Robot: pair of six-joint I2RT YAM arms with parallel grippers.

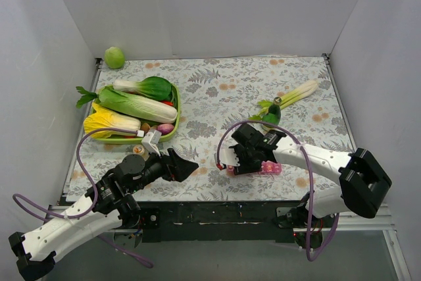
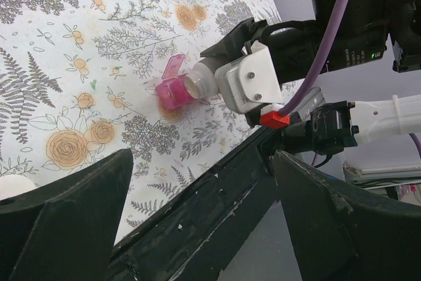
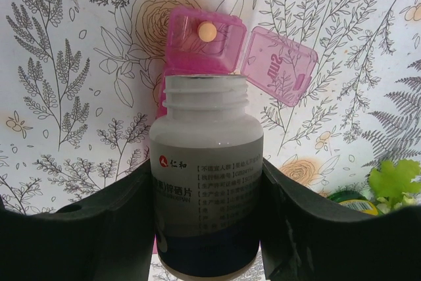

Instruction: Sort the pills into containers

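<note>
Left claw (image 2: 204,162): It stood wide with nothing between its fingers, high over the front of the table (image 1: 217,97) and well left of the organizer.
Right claw (image 3: 207,228): It was clamped round the body of a white bottle (image 3: 205,162).
Bottle: It was uncapped and tipped forward, with its mouth right at the organizer's open cell.
Organizer (image 3: 197,47): It lay on the table just ahead of the right claw, near the front edge. One lid (image 3: 279,64) was flipped up and one pale pill (image 3: 207,29) lay in that cell. The bottle hid the other cells.
Risk, overpour: We judged that tipping further could send several pills out at once, since the mouth was about as wide as the cell. Some would skip onto the table.
Risk, shove: Nothing held the organizer, so a nudge from the bottle's rim could slide it or tip the pill out.
Risk, lid: We thought the raised lid could fall shut if knocked.
Right wrist view: Only this one showed us the pill in its cell.
Left wrist view: Only this one gave us the side-on look at the mouth meeting the organizer. We could not see the pill there.
Top view: Only this one showed both arms together, and the tray (image 1: 172,131) of vegetables far to the left.
</note>
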